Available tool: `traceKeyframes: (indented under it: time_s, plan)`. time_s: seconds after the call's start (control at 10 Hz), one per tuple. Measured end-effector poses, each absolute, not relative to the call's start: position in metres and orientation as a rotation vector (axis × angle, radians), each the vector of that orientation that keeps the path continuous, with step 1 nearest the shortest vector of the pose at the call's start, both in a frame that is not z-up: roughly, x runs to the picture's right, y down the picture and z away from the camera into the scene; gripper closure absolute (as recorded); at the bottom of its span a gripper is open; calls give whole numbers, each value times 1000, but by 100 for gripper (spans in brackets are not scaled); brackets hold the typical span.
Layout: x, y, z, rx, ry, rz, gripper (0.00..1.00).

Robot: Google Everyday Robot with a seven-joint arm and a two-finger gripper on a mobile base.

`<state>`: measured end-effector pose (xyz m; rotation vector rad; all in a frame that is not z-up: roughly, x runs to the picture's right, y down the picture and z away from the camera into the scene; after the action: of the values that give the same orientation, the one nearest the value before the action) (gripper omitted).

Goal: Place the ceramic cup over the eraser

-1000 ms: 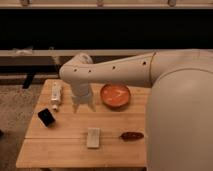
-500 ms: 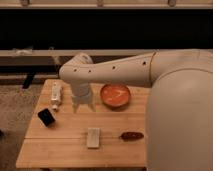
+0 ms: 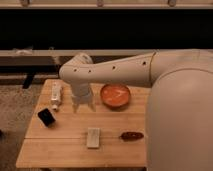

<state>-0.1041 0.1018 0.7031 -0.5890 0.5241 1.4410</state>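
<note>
The eraser [image 3: 46, 117] is a small black block lying near the left edge of the wooden table [image 3: 65, 150]. My gripper [image 3: 83, 104] hangs down from the white arm over the table's back middle, to the right of and behind the eraser and apart from it. I cannot make out the ceramic cup as a separate thing; the white shape at the gripper may hide it.
A slim white tube [image 3: 56, 95] lies at the back left, just left of the gripper. An orange bowl [image 3: 115, 95] stands to its right. A pale rectangular block [image 3: 93, 137] and a small brown object [image 3: 131, 135] lie towards the front.
</note>
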Motion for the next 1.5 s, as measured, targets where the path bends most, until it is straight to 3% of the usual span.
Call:
traceKeyframes:
  time_s: [0.9, 1.5]
  plan:
    - [-106, 97, 705, -592, 511, 1431, 35]
    - [-142, 13, 778, -547, 417, 1317, 35]
